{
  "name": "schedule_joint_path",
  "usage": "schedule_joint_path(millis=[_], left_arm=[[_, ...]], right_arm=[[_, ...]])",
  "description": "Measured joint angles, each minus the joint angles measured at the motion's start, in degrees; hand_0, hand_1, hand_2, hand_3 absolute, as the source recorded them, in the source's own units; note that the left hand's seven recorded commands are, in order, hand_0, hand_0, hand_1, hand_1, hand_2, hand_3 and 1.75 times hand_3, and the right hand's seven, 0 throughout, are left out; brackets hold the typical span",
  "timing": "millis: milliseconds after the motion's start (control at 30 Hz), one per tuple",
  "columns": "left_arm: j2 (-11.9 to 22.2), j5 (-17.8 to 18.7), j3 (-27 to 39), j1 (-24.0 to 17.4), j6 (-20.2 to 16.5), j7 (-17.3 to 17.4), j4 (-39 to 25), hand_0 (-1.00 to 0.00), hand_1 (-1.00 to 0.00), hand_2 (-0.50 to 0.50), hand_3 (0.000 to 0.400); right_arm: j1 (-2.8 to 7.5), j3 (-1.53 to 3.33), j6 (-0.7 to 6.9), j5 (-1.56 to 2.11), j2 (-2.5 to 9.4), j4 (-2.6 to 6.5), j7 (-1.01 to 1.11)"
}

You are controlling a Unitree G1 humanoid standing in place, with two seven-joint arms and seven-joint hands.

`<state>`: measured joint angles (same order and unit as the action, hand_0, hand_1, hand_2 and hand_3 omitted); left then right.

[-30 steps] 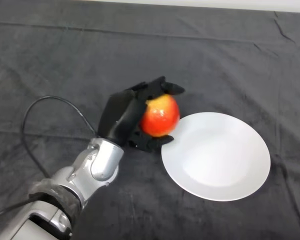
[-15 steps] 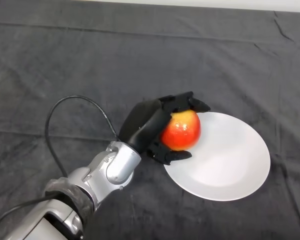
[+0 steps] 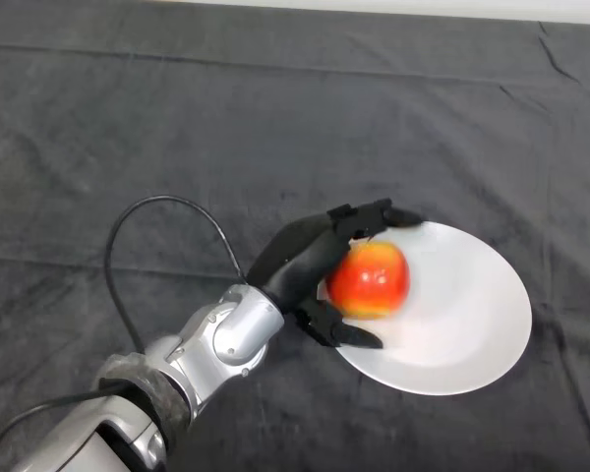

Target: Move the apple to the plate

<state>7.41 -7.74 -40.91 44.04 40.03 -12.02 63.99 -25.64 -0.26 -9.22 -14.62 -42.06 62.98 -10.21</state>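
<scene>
A red and yellow apple sits over the left part of the white plate at the centre right of the head view. My left hand reaches in from the lower left and brackets the apple. Its fingers stretch out fairly straight just above the apple's far side. The thumb lies over the plate's near rim below the apple. A small gap shows between the apple and both of them. The apple's left side is hidden by the palm.
A dark creased cloth covers the whole table. The silver-grey forearm crosses the lower left of the view.
The hand carried the apple rightwards from beside the plate's left rim to over the plate. Its fingers and thumb have spread away from the apple.
</scene>
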Motion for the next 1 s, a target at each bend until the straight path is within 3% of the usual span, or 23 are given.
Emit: schedule_joint_path(millis=[433, 733, 1000], left_arm=[[2.20, 5.33, 0.72, 0.00, -0.84, 5.45, -0.57, 0.00, 0.00, 0.00, 0.000], [7.39, 7.33, 6.32, -0.12, -0.68, 6.20, -0.49, 0.00, 0.00, 0.00, 0.000], [11.74, 9.00, 11.80, -1.50, 2.09, 6.29, -0.11, 0.00, 0.00, 0.00, 0.000]], right_arm=[[-0.02, 0.01, -0.01, 0.01, 0.00, -0.02, 0.00], [-0.01, 0.01, -0.01, 0.00, 0.00, 0.00, 0.00], [0.00, 0.02, 0.00, 0.01, 0.00, -0.01, 0.00]])
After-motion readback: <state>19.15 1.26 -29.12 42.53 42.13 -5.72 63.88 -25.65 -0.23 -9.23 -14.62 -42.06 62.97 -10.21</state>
